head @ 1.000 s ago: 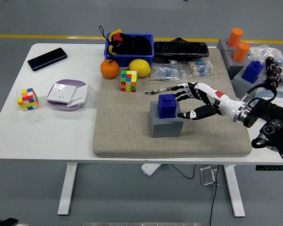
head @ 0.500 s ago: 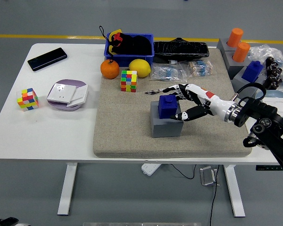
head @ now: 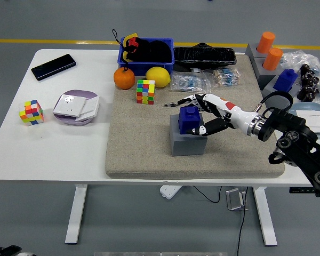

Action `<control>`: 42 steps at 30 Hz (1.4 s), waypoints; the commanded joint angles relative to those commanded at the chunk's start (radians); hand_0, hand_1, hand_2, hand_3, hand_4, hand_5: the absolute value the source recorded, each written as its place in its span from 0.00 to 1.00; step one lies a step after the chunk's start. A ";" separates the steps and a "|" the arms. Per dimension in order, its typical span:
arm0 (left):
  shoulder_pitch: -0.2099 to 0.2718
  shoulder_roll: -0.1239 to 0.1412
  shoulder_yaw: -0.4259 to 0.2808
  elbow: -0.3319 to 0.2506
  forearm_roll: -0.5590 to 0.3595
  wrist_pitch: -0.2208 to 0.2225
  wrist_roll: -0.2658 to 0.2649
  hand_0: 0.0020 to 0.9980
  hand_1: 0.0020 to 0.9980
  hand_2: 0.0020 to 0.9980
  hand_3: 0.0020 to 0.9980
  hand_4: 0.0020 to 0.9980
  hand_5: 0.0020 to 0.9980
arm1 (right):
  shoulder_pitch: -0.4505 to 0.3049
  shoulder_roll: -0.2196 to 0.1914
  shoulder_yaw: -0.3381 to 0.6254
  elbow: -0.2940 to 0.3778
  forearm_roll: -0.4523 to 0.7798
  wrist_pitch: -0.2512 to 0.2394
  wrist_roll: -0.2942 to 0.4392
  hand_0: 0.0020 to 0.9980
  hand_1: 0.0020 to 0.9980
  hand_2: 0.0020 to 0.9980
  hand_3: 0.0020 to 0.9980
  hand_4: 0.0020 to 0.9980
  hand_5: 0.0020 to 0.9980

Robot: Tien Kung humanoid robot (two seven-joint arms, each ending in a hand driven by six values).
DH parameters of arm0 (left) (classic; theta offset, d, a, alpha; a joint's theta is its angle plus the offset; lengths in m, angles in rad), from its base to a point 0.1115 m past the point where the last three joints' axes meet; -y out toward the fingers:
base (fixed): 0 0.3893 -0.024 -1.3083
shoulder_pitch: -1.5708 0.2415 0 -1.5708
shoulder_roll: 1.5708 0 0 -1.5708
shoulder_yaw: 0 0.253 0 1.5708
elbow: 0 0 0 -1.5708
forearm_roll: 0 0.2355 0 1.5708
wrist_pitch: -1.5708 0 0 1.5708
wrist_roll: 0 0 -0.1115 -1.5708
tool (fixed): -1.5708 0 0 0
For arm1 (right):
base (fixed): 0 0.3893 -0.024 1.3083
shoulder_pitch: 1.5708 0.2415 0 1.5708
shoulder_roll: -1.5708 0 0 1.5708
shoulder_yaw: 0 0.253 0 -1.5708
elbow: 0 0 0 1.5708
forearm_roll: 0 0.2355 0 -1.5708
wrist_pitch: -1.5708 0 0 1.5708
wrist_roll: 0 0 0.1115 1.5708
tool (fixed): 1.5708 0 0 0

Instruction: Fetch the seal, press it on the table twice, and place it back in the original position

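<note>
We see our right hand (head: 201,116) spread open around the blue block-shaped seal (head: 189,119) on its grey square base (head: 185,143), gripping nothing yet; fetching, both presses and the return remain.

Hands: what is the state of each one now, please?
Left hand: only its tip in view, at the bottom left corner.
Right hand: open, fingers around the blue seal, not yet closed on it.

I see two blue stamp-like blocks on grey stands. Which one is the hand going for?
The blue seal on the grey block mid-mat; the right hand has fingers around it. The other blue seal sits far right, untouched.
</note>
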 joint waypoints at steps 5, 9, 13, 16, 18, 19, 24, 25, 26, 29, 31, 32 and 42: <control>0.001 -0.001 -0.002 0.000 0.000 0.000 0.002 0.72 0.69 0.68 0.75 0.68 0.26 | 0.012 0.009 -0.006 -0.005 0.001 -0.006 0.004 0.82 0.72 0.74 0.78 0.91 0.00; 0.002 -0.003 0.001 0.001 -0.003 -0.001 0.001 0.72 0.69 0.68 0.75 0.68 0.26 | 0.015 0.008 -0.015 -0.003 0.001 -0.006 0.003 0.82 0.72 0.73 0.78 0.91 0.00; 0.003 -0.003 0.002 0.001 -0.004 0.000 0.000 0.72 0.69 0.68 0.75 0.68 0.26 | 0.013 0.005 -0.022 -0.007 -0.006 -0.009 0.002 0.77 0.70 0.72 0.77 0.90 0.00; 0.002 -0.003 0.003 0.001 -0.006 0.000 0.000 0.72 0.69 0.68 0.75 0.68 0.26 | 0.013 0.003 -0.025 -0.010 -0.005 -0.012 0.002 0.77 0.70 0.72 0.77 0.90 0.00; 0.002 -0.003 0.002 0.002 -0.005 0.000 0.000 0.72 0.69 0.68 0.75 0.68 0.26 | 0.013 0.001 -0.028 -0.011 -0.003 -0.018 0.005 0.77 0.70 0.72 0.77 0.90 0.00; 0.001 -0.003 0.001 0.002 -0.004 0.000 0.001 0.72 0.69 0.68 0.75 0.68 0.26 | 0.013 0.001 -0.029 -0.012 -0.004 -0.022 0.006 0.73 0.63 0.65 0.73 0.87 0.00; 0.000 -0.004 0.004 0.002 -0.008 0.000 -0.001 0.72 0.69 0.68 0.75 0.68 0.26 | 0.014 0.001 -0.031 -0.016 -0.005 -0.043 0.013 0.73 0.63 0.65 0.73 0.87 0.00; 0.000 -0.004 0.004 0.002 -0.009 0.000 -0.001 0.72 0.69 0.68 0.75 0.68 0.26 | 0.014 0.001 -0.032 -0.016 -0.005 -0.045 0.015 0.64 0.52 0.56 0.65 0.78 0.00; 0.000 -0.004 0.005 0.002 -0.009 0.000 -0.001 0.72 0.69 0.68 0.75 0.68 0.26 | 0.014 0.001 -0.032 -0.017 -0.005 -0.047 0.016 0.64 0.52 0.56 0.65 0.78 0.00; 0.001 -0.005 0.005 0.002 -0.010 0.000 -0.001 0.72 0.69 0.68 0.75 0.68 0.26 | 0.014 0.002 -0.033 -0.018 -0.004 -0.055 0.019 0.64 0.52 0.56 0.65 0.78 0.00; 0.001 -0.005 0.005 0.002 -0.011 -0.001 -0.001 0.72 0.69 0.68 0.75 0.68 0.26 | 0.013 0.002 -0.036 -0.017 -0.002 -0.057 0.020 0.59 0.48 0.49 0.56 0.77 0.00; 0.001 -0.005 0.005 0.003 -0.011 0.000 -0.001 0.72 0.69 0.68 0.75 0.68 0.26 | 0.013 0.002 -0.036 -0.017 -0.001 -0.058 0.020 0.59 0.48 0.49 0.56 0.77 0.00; 0.000 -0.007 0.011 0.003 -0.019 -0.001 -0.004 0.72 0.69 0.68 0.75 0.68 0.26 | 0.015 0.004 -0.044 -0.018 0.006 -0.083 0.034 0.56 0.43 0.46 0.52 0.75 0.00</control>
